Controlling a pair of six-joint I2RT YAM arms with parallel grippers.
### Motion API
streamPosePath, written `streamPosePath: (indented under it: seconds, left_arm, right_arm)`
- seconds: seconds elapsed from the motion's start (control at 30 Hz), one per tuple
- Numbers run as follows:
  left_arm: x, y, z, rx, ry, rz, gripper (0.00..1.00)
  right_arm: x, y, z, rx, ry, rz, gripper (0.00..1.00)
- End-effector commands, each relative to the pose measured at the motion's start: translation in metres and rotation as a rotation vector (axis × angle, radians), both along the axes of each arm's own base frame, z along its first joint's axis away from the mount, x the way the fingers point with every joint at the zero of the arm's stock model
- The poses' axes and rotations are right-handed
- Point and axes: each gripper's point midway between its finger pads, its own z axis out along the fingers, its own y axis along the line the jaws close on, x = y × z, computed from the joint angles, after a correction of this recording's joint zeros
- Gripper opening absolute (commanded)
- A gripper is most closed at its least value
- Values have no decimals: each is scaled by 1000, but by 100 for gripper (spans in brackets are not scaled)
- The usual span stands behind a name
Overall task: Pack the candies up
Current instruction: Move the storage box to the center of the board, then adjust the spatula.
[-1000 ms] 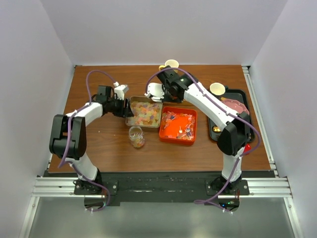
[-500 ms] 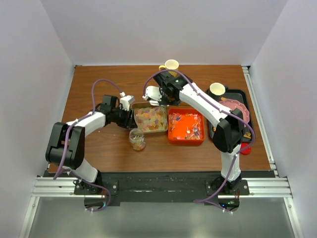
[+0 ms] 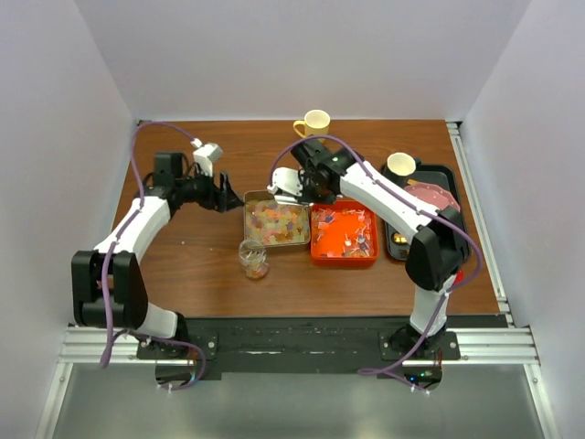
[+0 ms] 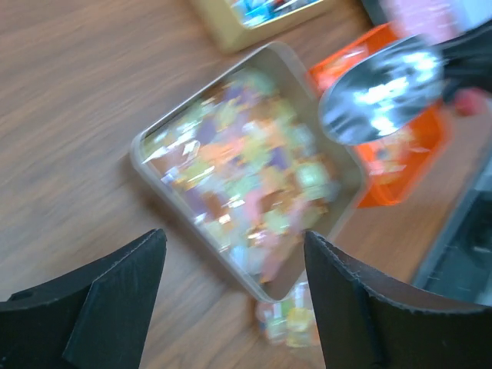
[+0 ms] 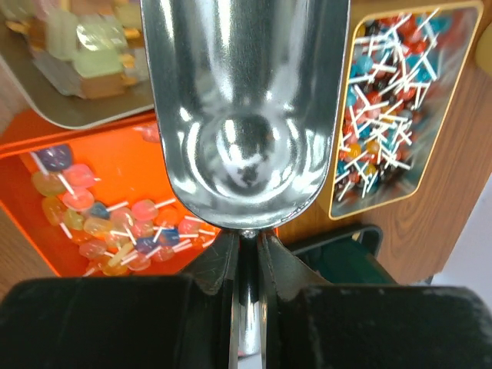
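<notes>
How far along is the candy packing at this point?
Early. Done: the small jar holds some candies. In hand: the right gripper is shut on an empty metal scoop above the metal tin and orange tray; the left gripper is open, holding nothing, beside the tin. Left: both containers hold full heaps to move.

Candies (image 3: 277,222) in tin (image 3: 245,219); bin (image 3: 343,263) right; jar (image 3: 253,257) before.

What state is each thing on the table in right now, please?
Left gripper: open, empty.
Scoop: empty.
Right gripper: shut on the scoop.
Jar: upright, lidless, partly filled with candies.
Tin: holds pastel candies.
Orange tray: holds lollipops.
Mug: upright.
</notes>
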Motion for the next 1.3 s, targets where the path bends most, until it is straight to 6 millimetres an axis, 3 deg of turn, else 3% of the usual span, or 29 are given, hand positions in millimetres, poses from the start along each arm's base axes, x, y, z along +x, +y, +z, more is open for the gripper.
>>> streamPosePath:
  seconds: [0.0, 0.1, 0.33, 0.67, 0.9, 0.93, 1.0, 1.1, 1.17, 1.2, 1.23, 1.27]
  left_arm:
    - [-12, -33, 42, -311, 34, -207, 77]
    - [-14, -44, 48, -431, 93, -245, 75]
    - [-7, -51, 46, -498, 130, -248, 73]
    - [-6, -69, 38, -505, 159, -286, 60]
    - [-6, -71, 37, -525, 169, -309, 29]
    - [-7, -72, 35, -534, 182, -315, 17]
    - [-7, -72, 37, -552, 182, -318, 2]
    - [-9, -72, 37, -575, 189, -331, 0]
    - [-9, -72, 37, -585, 189, -344, 0]
    - [-9, -72, 37, -586, 190, -347, 0]
    - [-8, -71, 35, -587, 195, -348, 0]
    - [-7, -71, 34, -588, 198, -349, 0]
  right_arm:
    - [6, 28, 38, 180, -77, 58, 0]
    - [4, 33, 38, 160, -71, 97, 0]
    - [-7, 47, 34, 159, -74, 164, 0]
    - [-9, 77, 36, 190, -95, 206, 0]
    - [-11, 89, 38, 224, -87, 207, 0]
    - [-12, 90, 36, 225, -83, 203, 0]
    - [-14, 90, 35, 229, -75, 201, 0]
    - [-20, 89, 33, 240, -42, 206, 1]
    - [-21, 83, 39, 285, -26, 174, 28]
    - [-29, 88, 45, 357, 20, 192, 35]
    - [-24, 79, 47, 402, 47, 139, 44]
    - [-25, 78, 52, 452, 77, 133, 46]
